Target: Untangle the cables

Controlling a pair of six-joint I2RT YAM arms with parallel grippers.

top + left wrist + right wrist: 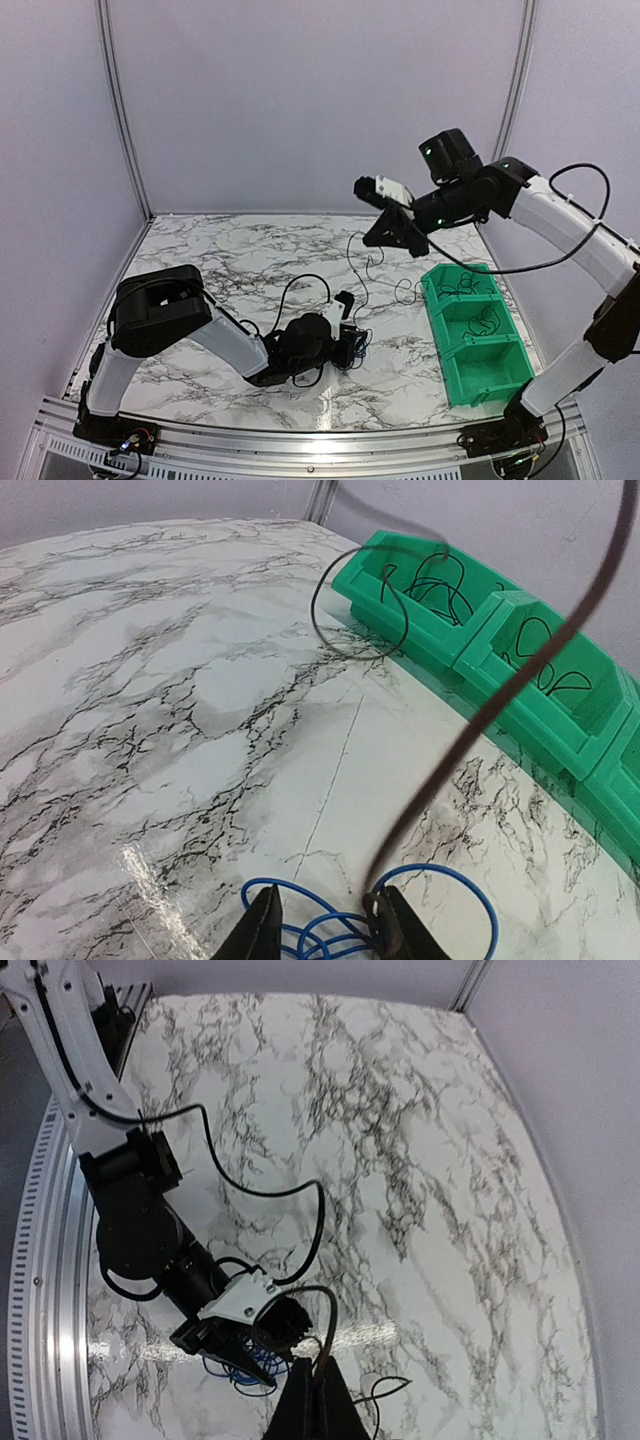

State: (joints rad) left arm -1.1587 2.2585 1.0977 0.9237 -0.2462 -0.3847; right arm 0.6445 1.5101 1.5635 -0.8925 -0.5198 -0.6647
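Note:
A small tangle of blue cables (358,347) lies on the marble table. My left gripper (347,340) is down on it. In the left wrist view the left gripper (328,932) has blue loops (470,878) between its narrowly spaced fingers. My right gripper (372,238) is raised above the table and shut on a thin black cable (352,262). This cable (520,670) runs up from beside the left gripper's right finger (397,927). In the right wrist view the right gripper (320,1392) pinches the black cable (330,1320) above the blue tangle (235,1377).
A green three-compartment bin (452,360) stands at the right, with thin black wires in its back and middle compartments (440,585). A loose black loop (350,652) lies on the table beside the bin. The left arm's thicker black cable (250,1185) arcs over the table.

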